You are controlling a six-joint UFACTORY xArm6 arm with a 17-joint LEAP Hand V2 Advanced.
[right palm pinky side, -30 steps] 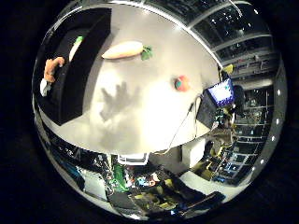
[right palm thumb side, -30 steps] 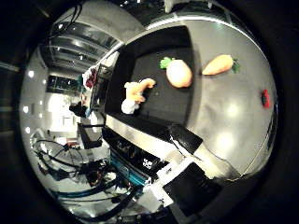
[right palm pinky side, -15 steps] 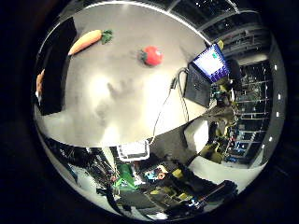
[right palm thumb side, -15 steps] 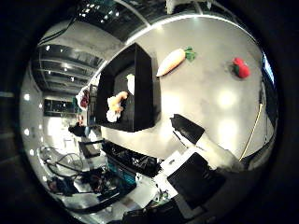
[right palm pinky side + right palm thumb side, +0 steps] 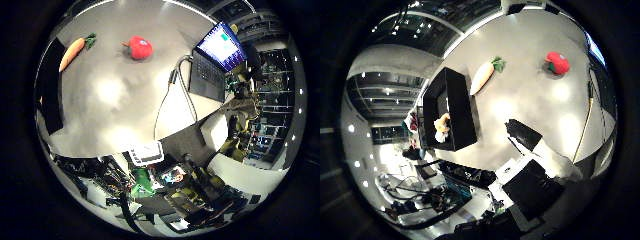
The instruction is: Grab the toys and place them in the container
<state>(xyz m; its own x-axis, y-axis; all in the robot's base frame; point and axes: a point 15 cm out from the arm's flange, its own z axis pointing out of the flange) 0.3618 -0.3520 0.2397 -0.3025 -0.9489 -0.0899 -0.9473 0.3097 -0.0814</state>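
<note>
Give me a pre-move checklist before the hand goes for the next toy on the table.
1. Toys left outside the container: not ok. The carrot toy and the red toy lie on the table.
2. Container ready: ok. The black box stands open on the table beside the carrot toy, with a yellow and white toy already inside.
3. Space around the red toy: ok. It lies apart from the carrot toy and from the laptop.
4. Obstacles on the table: not ok. The laptop sits open near the table's edge.
5. Hand free to grasp: ok. Its black-tipped thumb shows, holding nothing.
</note>
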